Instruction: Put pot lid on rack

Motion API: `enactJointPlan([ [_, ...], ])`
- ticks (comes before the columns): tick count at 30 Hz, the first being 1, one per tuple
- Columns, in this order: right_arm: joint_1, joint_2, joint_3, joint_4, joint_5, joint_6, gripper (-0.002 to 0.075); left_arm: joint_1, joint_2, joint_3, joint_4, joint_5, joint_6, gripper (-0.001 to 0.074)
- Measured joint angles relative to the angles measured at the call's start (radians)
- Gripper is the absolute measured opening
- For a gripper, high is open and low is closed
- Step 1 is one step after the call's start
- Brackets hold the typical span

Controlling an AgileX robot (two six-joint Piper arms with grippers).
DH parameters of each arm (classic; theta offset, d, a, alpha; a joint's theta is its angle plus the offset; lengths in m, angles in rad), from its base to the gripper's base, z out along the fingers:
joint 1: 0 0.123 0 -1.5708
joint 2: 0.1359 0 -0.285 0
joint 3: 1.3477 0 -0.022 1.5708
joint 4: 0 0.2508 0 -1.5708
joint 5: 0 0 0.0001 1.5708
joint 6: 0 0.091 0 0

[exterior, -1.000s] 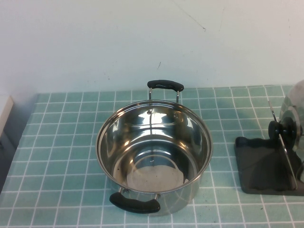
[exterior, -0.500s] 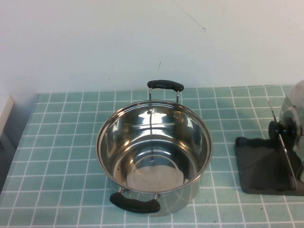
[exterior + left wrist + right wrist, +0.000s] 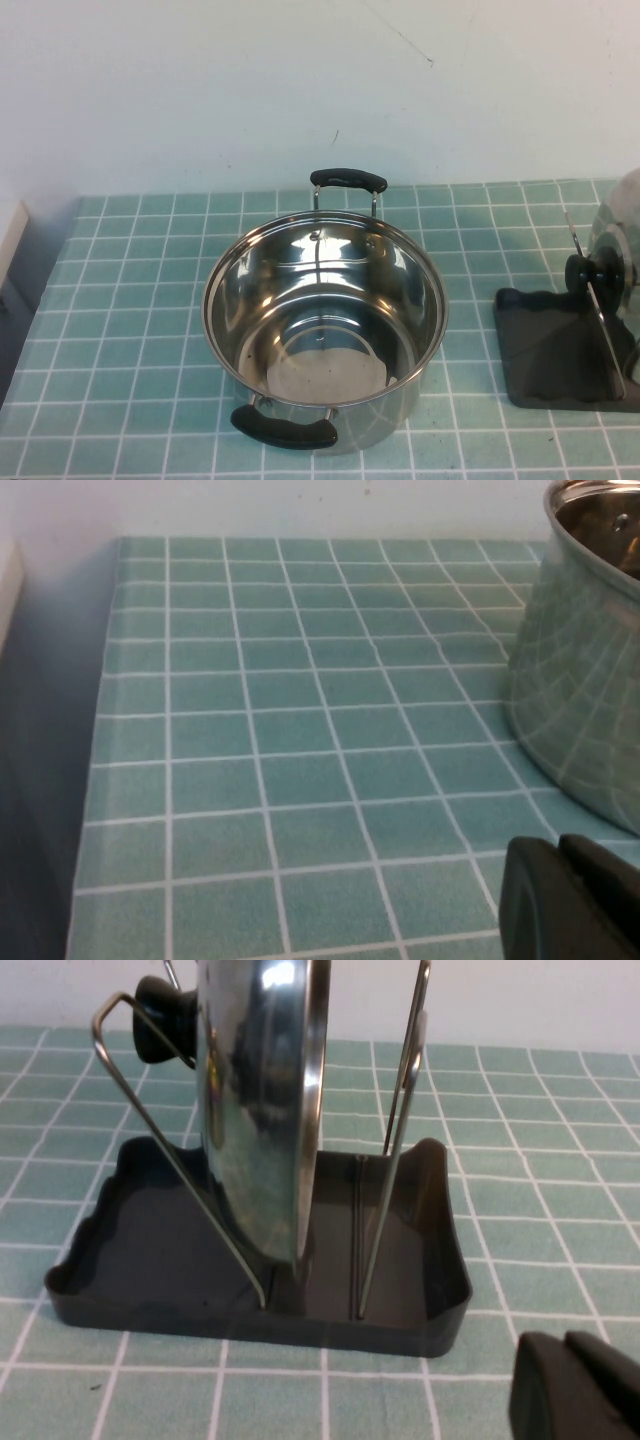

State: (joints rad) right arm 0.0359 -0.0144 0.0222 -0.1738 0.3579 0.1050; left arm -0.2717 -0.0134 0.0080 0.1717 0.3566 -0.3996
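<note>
The pot lid (image 3: pixel 262 1110) stands on edge in the rack (image 3: pixel 130 1295), held between the wire dividers, its black knob (image 3: pixel 160 1005) facing away from the right-hand wire. In the high view the lid (image 3: pixel 618 230) and rack (image 3: pixel 545 350) sit at the right edge of the table. My right gripper (image 3: pixel 578 1388) is shut and empty, on the near side of the rack and apart from it. My left gripper (image 3: pixel 572 900) is shut and empty, low beside the steel pot (image 3: pixel 585 670). Neither gripper shows in the high view.
The deep steel pot (image 3: pixel 325 310) with two black handles stands open in the middle of the green tiled table (image 3: pixel 120 300). A white wall runs behind. The table's left edge drops off beside a pale object (image 3: pixel 10 235).
</note>
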Motion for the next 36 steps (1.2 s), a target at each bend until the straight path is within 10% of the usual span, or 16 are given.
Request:
enactJointPlan([
  [11,0.0,0.0,0.0,0.0,0.0,0.0,-0.0001,0.377,0.0,0.01,-0.421,-0.056,0.524,-0.0002],
  [36,0.0,0.0,0.0,0.0,0.0,0.0,-0.0001,0.25,0.0,0.01,-0.18,-0.05,0.339,-0.0002],
])
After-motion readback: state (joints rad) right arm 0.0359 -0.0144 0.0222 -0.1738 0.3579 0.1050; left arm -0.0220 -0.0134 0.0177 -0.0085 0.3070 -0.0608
